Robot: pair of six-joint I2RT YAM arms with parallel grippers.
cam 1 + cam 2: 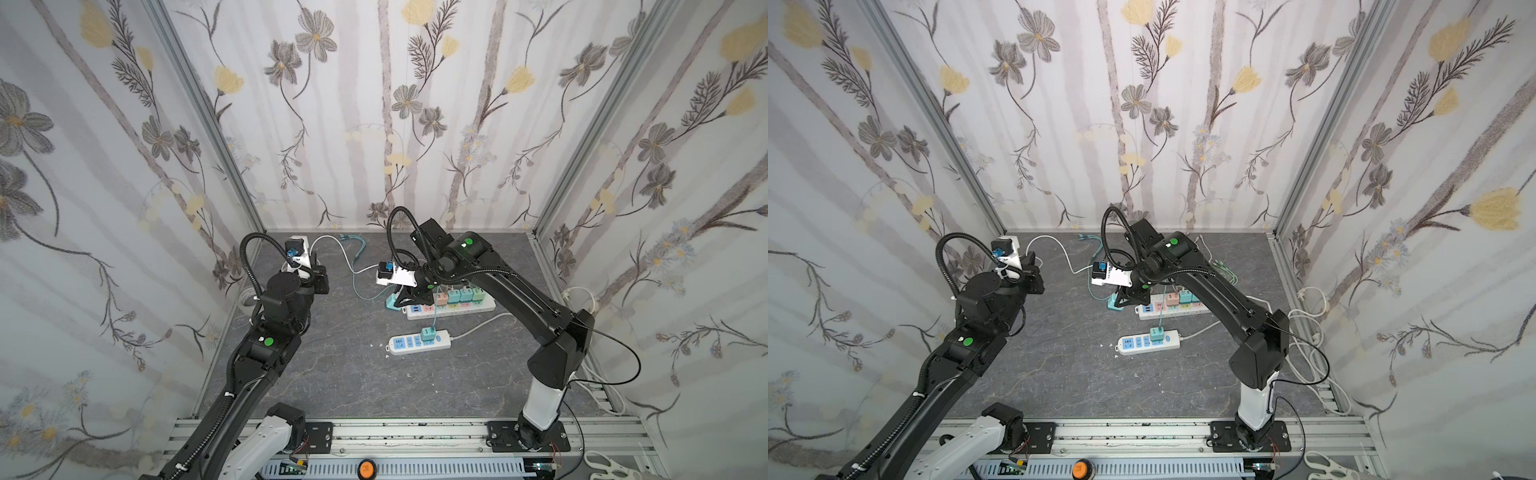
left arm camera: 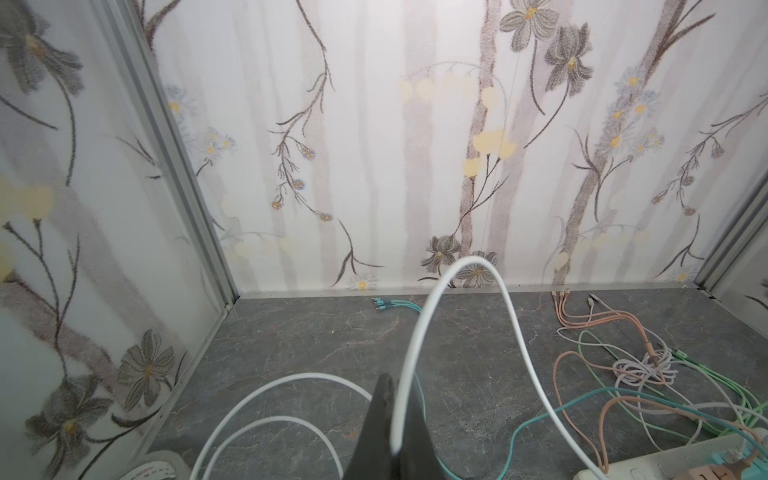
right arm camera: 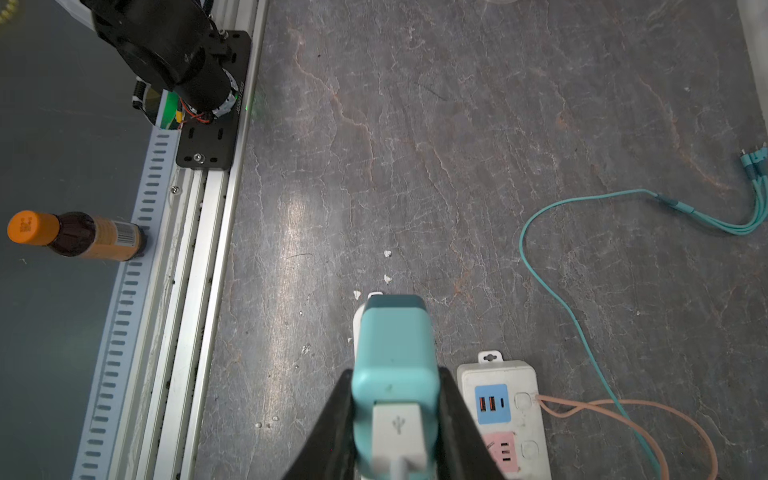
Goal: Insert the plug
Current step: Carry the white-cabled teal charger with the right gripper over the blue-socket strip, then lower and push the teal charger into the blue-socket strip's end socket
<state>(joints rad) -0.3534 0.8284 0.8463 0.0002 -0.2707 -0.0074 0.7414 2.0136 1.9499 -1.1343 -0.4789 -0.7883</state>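
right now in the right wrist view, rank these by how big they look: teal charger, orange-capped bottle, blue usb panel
1. teal charger, though it is nearest the camera, which inflates it
2. orange-capped bottle
3. blue usb panel

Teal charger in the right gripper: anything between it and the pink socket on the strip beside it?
Only the right gripper's dark finger. The teal charger hangs beside the power strip; its pink socket looks bare, partly hidden by the right gripper.

Open floor; tangled cables seemingly hem strip.
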